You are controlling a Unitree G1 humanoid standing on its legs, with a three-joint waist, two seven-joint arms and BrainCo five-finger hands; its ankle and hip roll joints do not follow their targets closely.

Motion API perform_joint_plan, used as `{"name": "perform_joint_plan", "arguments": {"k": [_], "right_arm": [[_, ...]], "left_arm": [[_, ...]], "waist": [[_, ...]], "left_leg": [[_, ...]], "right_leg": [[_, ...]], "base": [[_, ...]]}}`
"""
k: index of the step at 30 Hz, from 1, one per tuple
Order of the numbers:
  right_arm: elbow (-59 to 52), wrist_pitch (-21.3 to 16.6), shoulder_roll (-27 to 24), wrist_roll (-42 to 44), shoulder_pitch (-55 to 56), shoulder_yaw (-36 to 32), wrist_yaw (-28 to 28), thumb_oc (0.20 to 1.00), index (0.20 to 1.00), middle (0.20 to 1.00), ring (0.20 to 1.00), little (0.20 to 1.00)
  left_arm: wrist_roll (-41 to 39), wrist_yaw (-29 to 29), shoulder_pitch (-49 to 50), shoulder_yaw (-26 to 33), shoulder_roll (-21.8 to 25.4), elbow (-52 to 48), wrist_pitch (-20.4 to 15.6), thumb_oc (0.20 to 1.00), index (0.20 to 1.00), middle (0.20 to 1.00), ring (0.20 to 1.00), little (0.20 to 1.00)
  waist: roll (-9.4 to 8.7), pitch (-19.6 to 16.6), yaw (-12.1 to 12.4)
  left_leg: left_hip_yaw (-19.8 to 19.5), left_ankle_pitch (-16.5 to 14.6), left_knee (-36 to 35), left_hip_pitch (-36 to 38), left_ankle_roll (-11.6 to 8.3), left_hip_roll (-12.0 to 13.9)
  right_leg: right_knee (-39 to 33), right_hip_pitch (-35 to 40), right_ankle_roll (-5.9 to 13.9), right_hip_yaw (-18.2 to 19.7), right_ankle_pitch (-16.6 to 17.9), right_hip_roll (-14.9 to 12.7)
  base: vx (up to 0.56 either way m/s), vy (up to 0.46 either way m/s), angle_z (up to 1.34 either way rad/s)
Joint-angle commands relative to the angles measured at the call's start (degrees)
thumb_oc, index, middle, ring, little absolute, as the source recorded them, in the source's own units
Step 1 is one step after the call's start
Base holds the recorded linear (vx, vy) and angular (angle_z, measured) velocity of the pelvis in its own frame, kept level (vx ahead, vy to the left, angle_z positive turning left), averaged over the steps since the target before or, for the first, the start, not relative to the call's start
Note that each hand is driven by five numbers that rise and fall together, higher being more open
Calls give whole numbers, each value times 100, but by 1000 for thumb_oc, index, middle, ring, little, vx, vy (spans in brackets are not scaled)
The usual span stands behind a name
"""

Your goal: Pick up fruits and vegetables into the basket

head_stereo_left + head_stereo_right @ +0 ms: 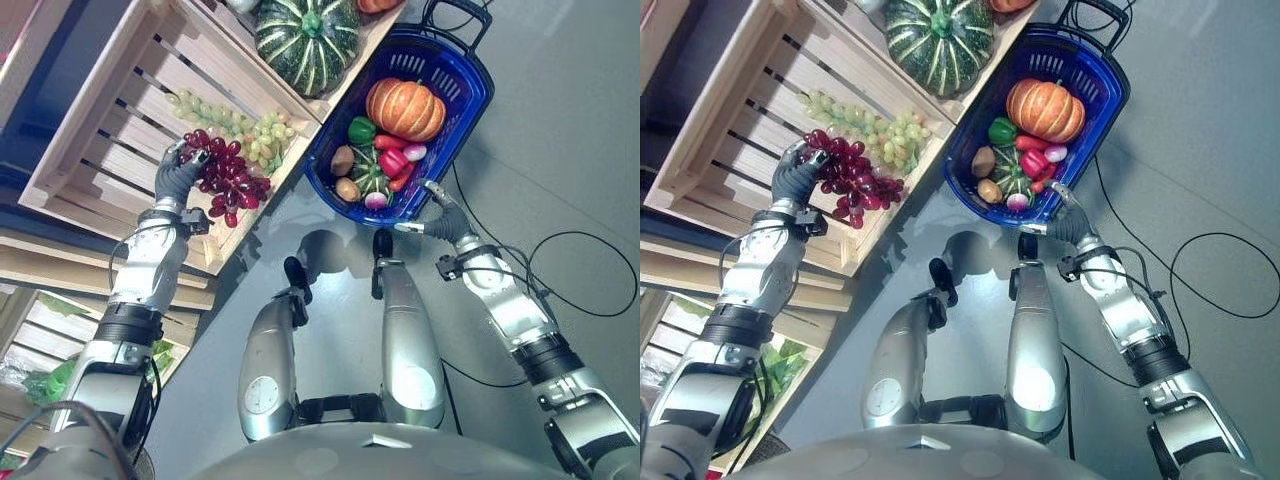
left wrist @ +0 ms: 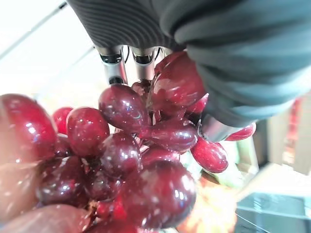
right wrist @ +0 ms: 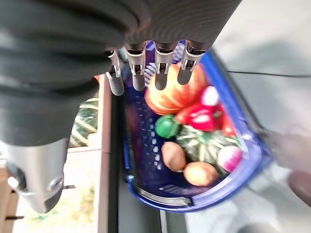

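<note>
In the blue basket point(image 1: 470, 95) you already have many vegetables. Your left robot hand point(image 1: 176, 176) grips red grapes point(image 1: 228, 177); green grapes point(image 1: 262, 135) wait. Your right robot hand point(image 3: 146, 63) hangs open.

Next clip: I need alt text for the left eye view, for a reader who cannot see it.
The left hand grips a bunch of red grapes over a wooden crate that also holds green grapes. To the right, a blue basket on the floor holds an orange pumpkin and smaller vegetables, with the open right hand at its near rim.
</note>
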Motion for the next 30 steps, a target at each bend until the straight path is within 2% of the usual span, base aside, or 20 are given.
{"name": "perform_joint_plan", "arguments": {"k": [1,8,16,22,30], "right_arm": [[-373,-46,7,-378,-114,189,29,1000,1000,1000,1000,1000],[-373,284,188,-938,-798,792,223,1000,1000,1000,1000,1000],[-327,557,564,-1130,-1266,1215,-96,1000,1000,1000,1000,1000],[-314,769,809,-1082,-1492,1469,-199,1000,1000,1000,1000,1000],[-221,710,1074,-756,-1574,1693,-65,1000,1000,1000,1000,1000]], "left_arm": [[-353,-299,76,316,200,-572,-254,200,200,200,200,200],[-566,-974,-189,30,89,-1084,198,200,200,200,200,200],[-749,-1446,-410,-428,-321,-1532,753,200,200,200,200,200],[-815,-1509,-574,-741,-596,-1706,1177,200,200,200,200,200],[-984,-1621,-676,-1068,-910,-1916,1437,200,200,200,200,200]], "waist": [[87,-393,88],[23,-731,276],[-21,-1157,394],[-57,-1394,450],[-95,-1508,483]], "left_leg": [[-39,-395,310,-47,337,-257],[-231,-372,-5,476,297,-306],[-332,-386,-354,953,261,-268],[-375,-426,-574,1316,244,-205],[-393,-473,-621,1471,232,-152]], "right_leg": [[-142,604,265,-38,-470,-138],[-471,1220,350,-103,-432,-241],[-950,1789,459,-169,-332,-270],[-1196,2168,543,-205,-306,-280],[-1257,2320,585,-263,-309,-306]], "base": [[63,-53,8],[70,-47,6],[80,-38,8],[81,-35,4],[33,-25,5]]}}
